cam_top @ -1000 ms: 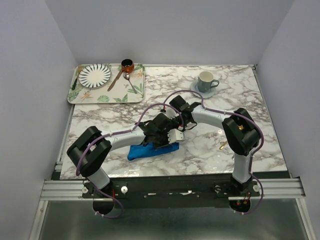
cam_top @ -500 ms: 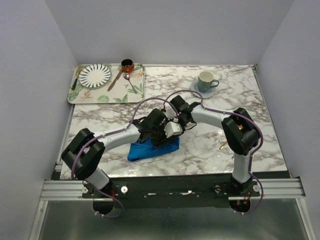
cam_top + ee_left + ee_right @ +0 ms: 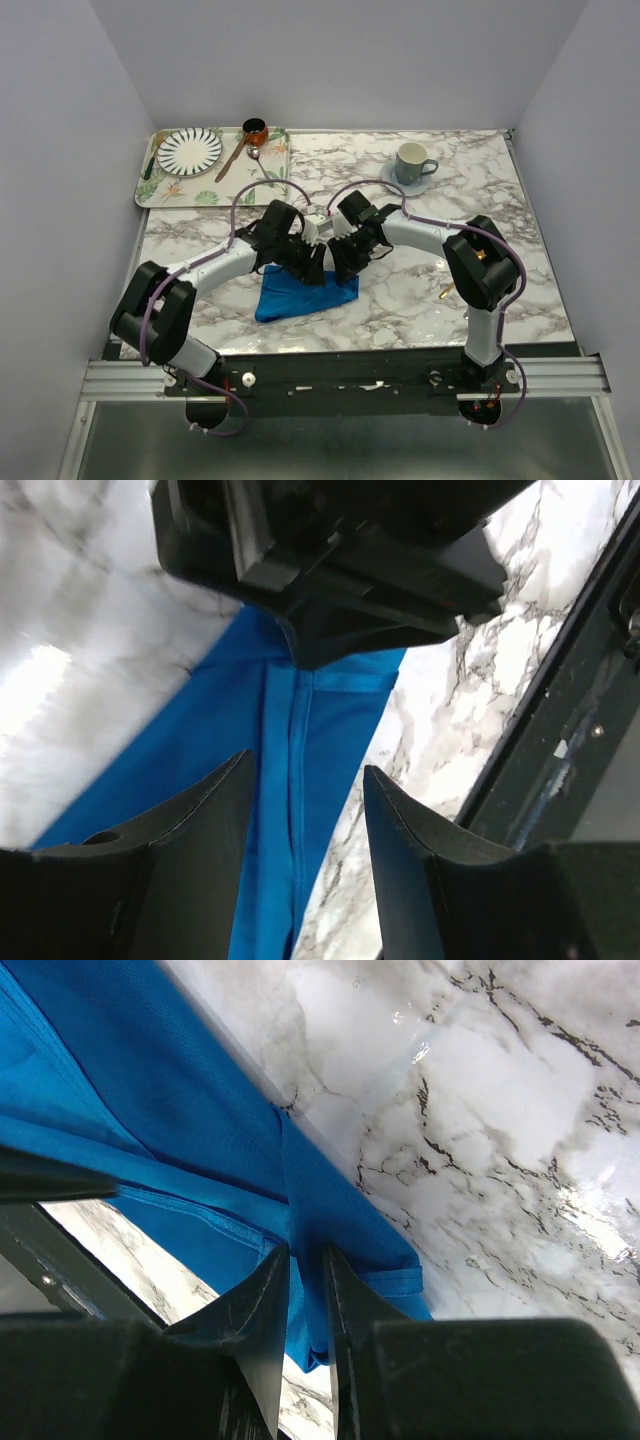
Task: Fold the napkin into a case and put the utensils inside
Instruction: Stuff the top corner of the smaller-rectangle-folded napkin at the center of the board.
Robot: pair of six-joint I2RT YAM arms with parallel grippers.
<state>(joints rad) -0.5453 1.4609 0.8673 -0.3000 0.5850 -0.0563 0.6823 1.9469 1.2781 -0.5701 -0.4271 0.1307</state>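
The folding step is in hand. The napkin [image 3: 300,300] lies as a partly folded blue shape in the lower centre of the top view; it is not yet the narrow case, and no utensil is in it. The right gripper [image 3: 305,1255] has its fingers nearly together, clamped on a raised fold of the cloth, low in the middle of the right wrist view. The left gripper [image 3: 306,770] hangs just above the cloth with its fingers apart and nothing between them, and a seam of the napkin runs under the gap. The next move probably calls for the left gripper to take an edge near the right one, so that both can draw the fold over evenly. A gold-coloured utensil [image 3: 444,293] lies well apart, toward the lower right of the table [image 3: 450,210].
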